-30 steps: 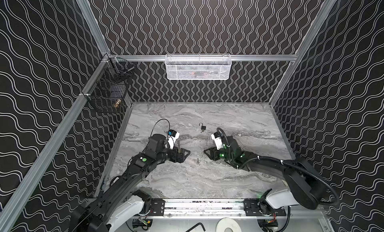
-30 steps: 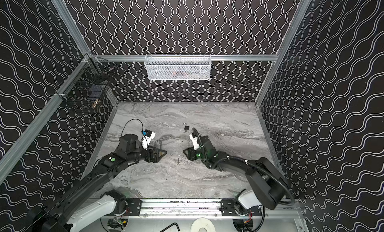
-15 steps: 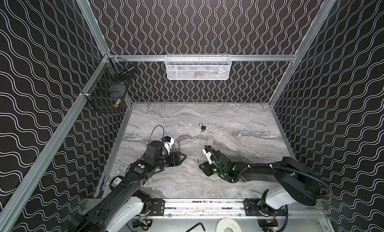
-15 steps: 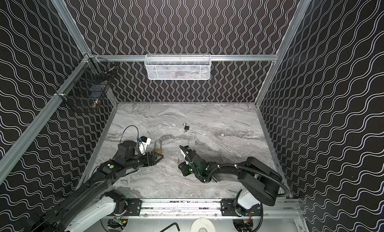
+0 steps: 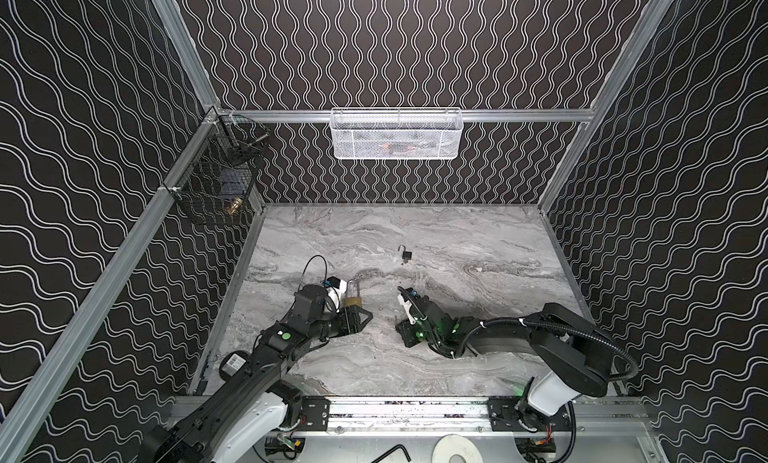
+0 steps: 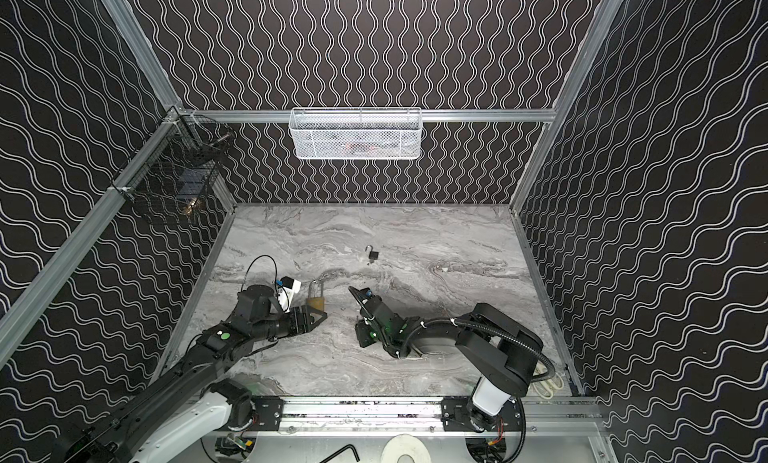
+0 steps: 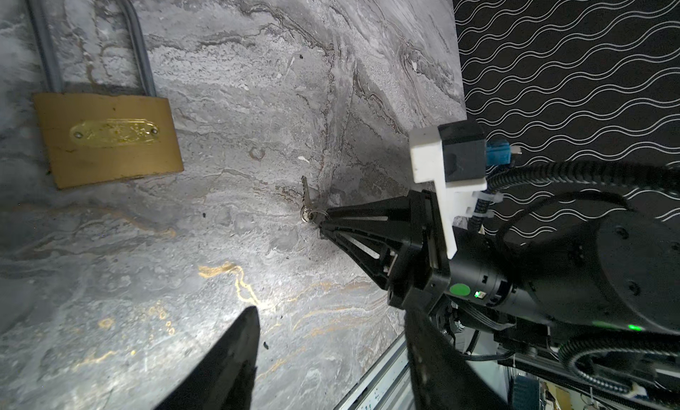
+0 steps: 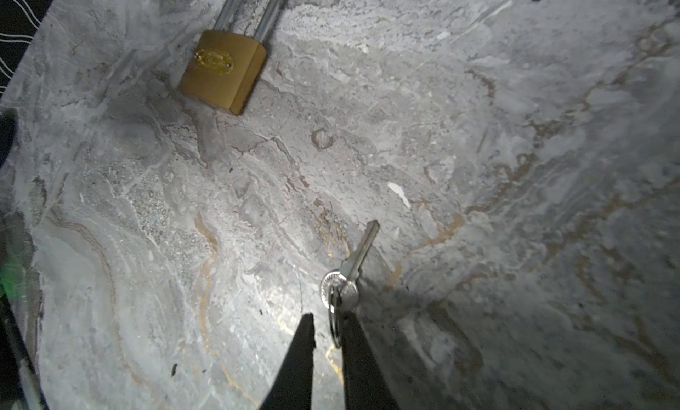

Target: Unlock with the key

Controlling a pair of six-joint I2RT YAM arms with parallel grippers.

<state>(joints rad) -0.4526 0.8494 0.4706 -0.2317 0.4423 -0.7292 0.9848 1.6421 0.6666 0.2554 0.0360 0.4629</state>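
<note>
1. Key lies on the surface in the right wrist view; its ring sits between the right end effector's narrow jaws, and we cannot tell whether they pinch it.
2. In the left wrist view we see the left end effector wide and empty, the padlock lying apart from the key.
3. In both top views the padlock lies just beside the left end effector.

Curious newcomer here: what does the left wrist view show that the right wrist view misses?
Left wrist only: part of the black right arm with its white camera mount. Right wrist only: the narrow gap between the right pincer's tips, the metal key ring inside it. Both: the brass padlock, the silver key, the grey marble tabletop.
</note>
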